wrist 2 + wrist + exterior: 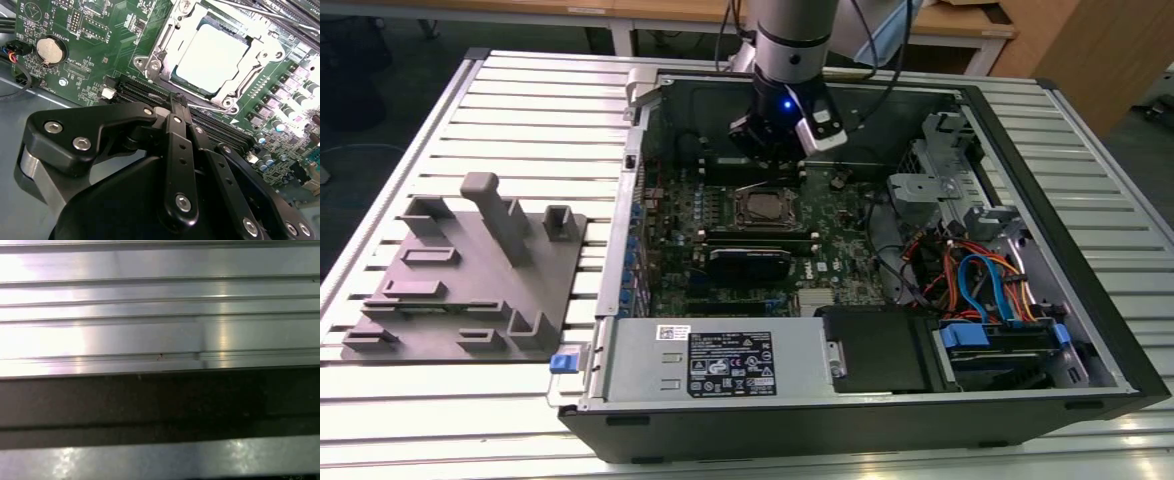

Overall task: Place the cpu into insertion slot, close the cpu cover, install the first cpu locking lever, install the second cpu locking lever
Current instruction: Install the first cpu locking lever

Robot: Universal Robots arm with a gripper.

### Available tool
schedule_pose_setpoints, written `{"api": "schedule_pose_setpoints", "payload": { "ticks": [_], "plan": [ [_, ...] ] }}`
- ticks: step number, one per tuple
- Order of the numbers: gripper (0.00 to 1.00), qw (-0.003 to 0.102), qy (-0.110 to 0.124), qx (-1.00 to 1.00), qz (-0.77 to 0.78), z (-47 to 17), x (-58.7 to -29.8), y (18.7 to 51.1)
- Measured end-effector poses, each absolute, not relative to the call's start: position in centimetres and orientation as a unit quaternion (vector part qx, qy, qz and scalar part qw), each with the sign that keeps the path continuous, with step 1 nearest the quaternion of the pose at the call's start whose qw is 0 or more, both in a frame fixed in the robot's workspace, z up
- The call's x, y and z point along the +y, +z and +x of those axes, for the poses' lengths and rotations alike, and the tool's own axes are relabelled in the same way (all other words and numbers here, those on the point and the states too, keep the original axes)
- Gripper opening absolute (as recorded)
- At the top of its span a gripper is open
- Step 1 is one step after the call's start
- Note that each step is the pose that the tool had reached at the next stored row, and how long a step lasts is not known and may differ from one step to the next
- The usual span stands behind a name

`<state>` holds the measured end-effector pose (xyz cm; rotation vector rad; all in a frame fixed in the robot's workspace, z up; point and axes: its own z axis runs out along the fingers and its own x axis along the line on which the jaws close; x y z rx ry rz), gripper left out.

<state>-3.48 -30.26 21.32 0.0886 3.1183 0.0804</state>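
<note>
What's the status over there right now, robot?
Gripper shut, close beside the cpu cover. Cpu seated, cover down around it. Nothing seen in the way.

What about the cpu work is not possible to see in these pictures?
1. Exterior view: the cpu is too small to tell whether it is locked down.
2. Second wrist view: the picture's edge cuts off the far side of the cover; the gripper hides part of the board.

cpu [212, 57] sits flat in insertion slot [141, 63], silver-grey top up; cpu cover [161, 42] down, framing it.
</note>
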Motion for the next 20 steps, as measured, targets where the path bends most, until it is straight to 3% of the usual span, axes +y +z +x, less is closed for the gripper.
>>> {"api": "schedule_pose_setpoints", "payload": {
  "ticks": [20],
  "plan": [
    [0.10, 0.008, 0.026, 0.999, 0.030, -2.98, -30.26, 20.31]
  ]
}}
